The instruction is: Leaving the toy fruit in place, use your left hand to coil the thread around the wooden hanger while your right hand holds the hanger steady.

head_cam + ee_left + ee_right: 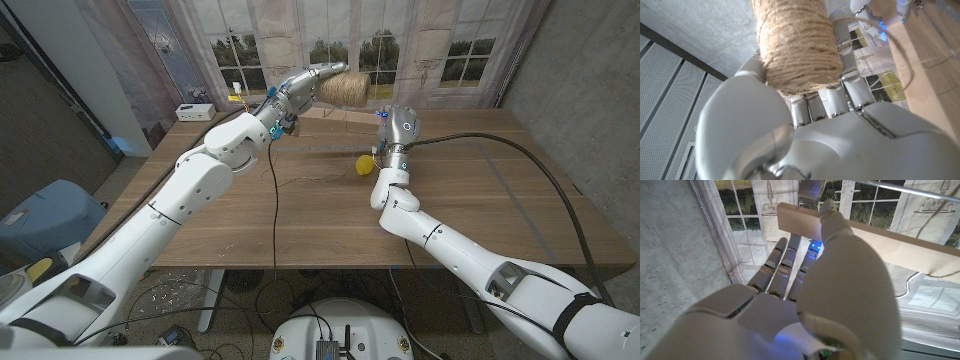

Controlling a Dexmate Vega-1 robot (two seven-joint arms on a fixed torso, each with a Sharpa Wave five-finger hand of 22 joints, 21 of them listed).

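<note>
Head view: left hand (305,82) at eleven o'clock, raised, clasping fat brown jute thread spool (348,88); right hand (400,128) at one o'clock; small yellow toy fruit (366,164) beneath.
Left wrist view: fingers (837,97) wrapped round rough, light, soft spool.
Right wrist view: thumb and fingers pinching pale flat wooden hanger (880,240), stiff, best gripped mid-bar.

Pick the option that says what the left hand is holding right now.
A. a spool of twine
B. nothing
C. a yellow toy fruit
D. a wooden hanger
A: the left hand grips a spool of twine, lifted above the table in the head view.
</note>
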